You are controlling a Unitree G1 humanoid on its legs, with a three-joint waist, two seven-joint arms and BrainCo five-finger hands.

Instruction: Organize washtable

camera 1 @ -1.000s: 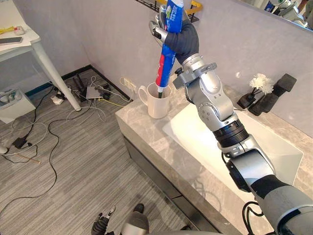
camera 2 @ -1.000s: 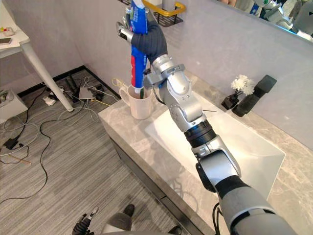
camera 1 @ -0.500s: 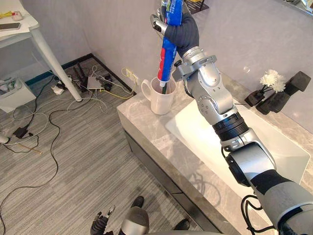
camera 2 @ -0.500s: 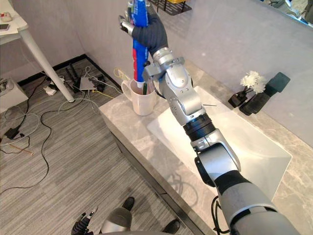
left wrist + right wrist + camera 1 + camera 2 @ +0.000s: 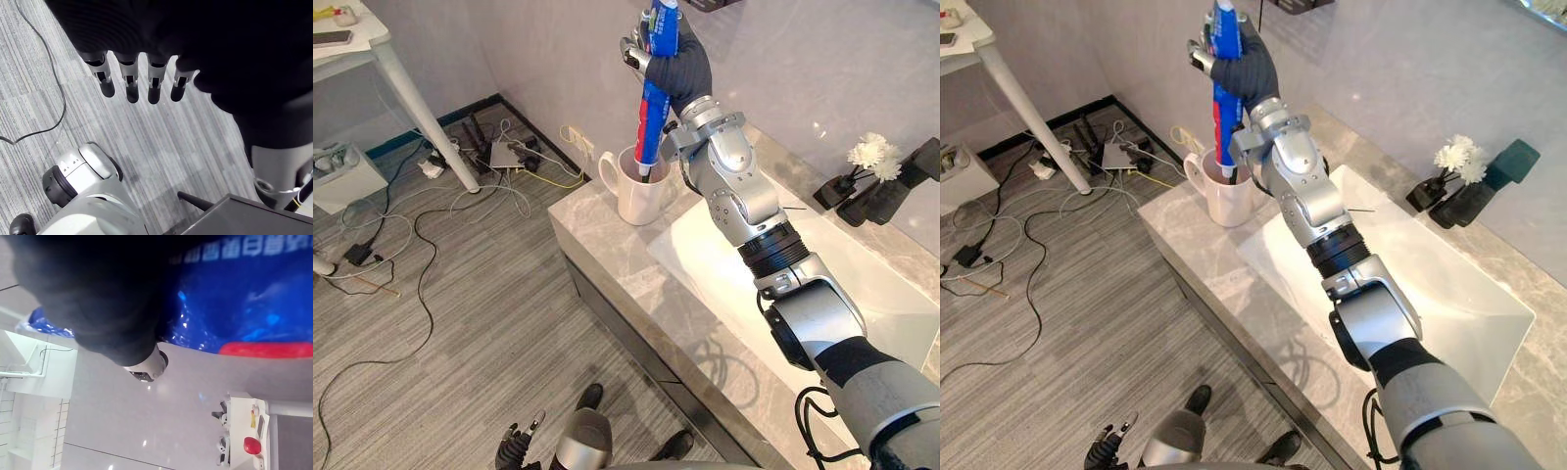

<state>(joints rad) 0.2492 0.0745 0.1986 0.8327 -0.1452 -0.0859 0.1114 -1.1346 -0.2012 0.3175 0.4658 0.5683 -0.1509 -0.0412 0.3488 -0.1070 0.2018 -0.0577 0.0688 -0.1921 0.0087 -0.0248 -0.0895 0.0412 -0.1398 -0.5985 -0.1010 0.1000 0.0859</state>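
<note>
Tube [image 5: 653, 113] of toothpaste, blue with a red band, is clasped near its top by the right robot hand [image 5: 683, 69], fingers wrapped round it. Long axis near upright with a slight lean. Lower end sits just inside the rim of the white mug [image 5: 641, 204] at the worktop [image 5: 607, 257] corner, beside the sink [image 5: 822, 289]. Tube hangs below the hand, mug directly under. Likely next: short drop, then let go. Tall tube may lean on the rim. Left robot hand [image 5: 129, 83] hangs low over the floor, fingers straight, empty.
</note>
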